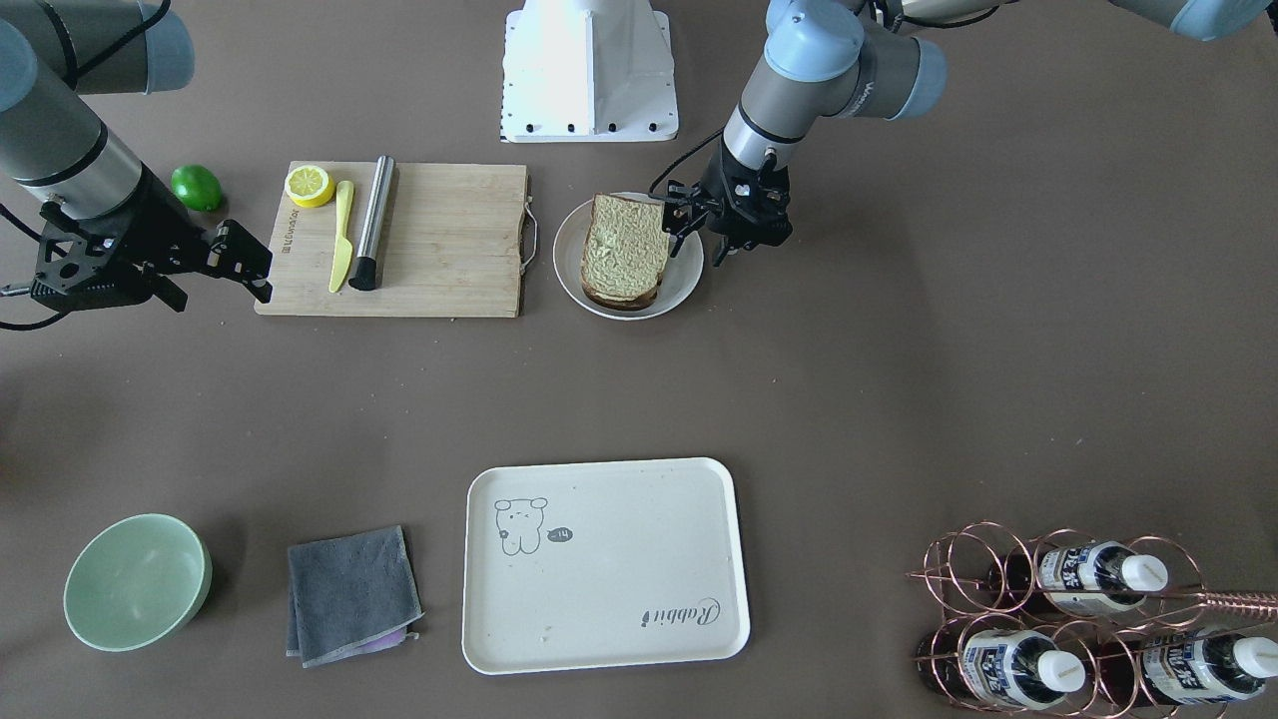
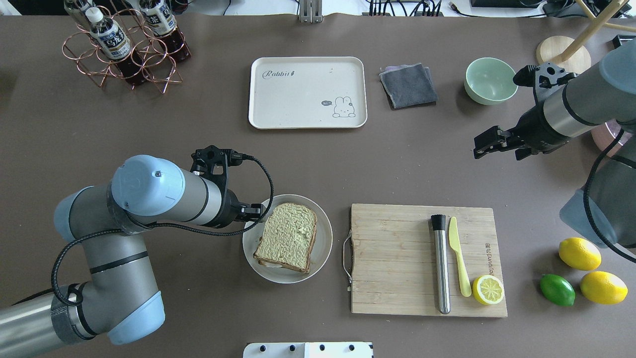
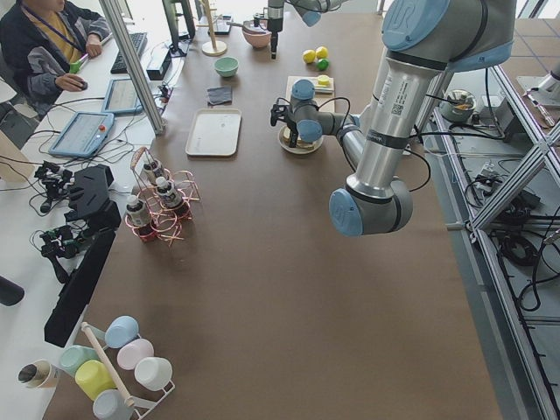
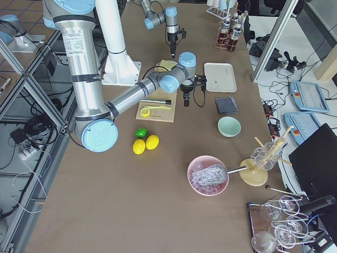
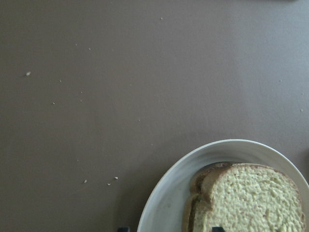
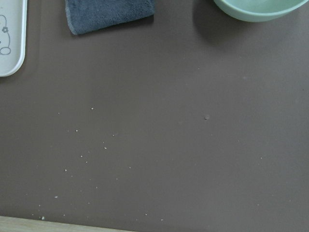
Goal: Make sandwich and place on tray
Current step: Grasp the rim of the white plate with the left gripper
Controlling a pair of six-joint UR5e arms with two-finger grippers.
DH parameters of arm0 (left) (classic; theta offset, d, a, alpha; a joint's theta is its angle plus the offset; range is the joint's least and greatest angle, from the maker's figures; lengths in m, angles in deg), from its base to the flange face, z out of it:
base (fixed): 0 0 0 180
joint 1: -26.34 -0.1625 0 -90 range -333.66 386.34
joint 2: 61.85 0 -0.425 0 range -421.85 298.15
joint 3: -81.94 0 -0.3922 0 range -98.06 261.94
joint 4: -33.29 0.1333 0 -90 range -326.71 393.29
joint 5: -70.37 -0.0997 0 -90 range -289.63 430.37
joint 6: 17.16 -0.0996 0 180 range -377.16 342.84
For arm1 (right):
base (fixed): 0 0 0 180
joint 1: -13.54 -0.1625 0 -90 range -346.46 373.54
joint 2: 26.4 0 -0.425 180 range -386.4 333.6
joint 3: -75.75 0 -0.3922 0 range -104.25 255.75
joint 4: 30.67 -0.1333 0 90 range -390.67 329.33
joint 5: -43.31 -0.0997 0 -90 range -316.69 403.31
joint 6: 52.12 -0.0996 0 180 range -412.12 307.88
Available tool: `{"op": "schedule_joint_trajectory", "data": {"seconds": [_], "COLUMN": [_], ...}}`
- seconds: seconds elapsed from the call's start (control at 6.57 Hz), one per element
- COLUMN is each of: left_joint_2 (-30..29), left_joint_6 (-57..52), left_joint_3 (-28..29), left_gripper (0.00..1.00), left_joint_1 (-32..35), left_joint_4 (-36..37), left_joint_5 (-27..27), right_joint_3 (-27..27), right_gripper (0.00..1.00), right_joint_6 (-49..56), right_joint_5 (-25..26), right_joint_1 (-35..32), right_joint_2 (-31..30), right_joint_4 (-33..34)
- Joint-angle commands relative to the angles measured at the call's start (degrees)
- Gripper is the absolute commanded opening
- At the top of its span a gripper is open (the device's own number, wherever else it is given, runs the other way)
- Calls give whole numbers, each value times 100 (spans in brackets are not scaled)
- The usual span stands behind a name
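Since the sandwich point(image 2: 287, 237) lies on the plate point(image 2: 324, 233) just right of the left gripper point(image 2: 258, 214), jaws partly open, that arm is nearer; tray point(image 2: 308, 107) well beyond.

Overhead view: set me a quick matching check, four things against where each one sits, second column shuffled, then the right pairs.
Things:
1. sandwich
2. tray
3. lemon half
4. grey cloth

Places:
A. between the tray and the green bowl
B. on the wooden cutting board
C. on the round white plate
D. across from the robot, holding nothing

Pairs: 1-C; 2-D; 3-B; 4-A
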Motion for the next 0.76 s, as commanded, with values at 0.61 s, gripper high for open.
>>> {"op": "schedule_joint_trajectory", "data": {"seconds": [0.61], "left_joint_2": [193], "left_joint_6": [19], "left_joint_3": [266], "left_gripper": [50], "left_joint_1": [-112], "left_joint_4": [-463], "left_joint_5": [-75], "right_joint_3": [11], "right_gripper": [100], "right_joint_6": [21], "right_joint_5": [-2], "right_joint_1": [-3], "right_joint_2": [-13], "right_joint_4": [0]}}
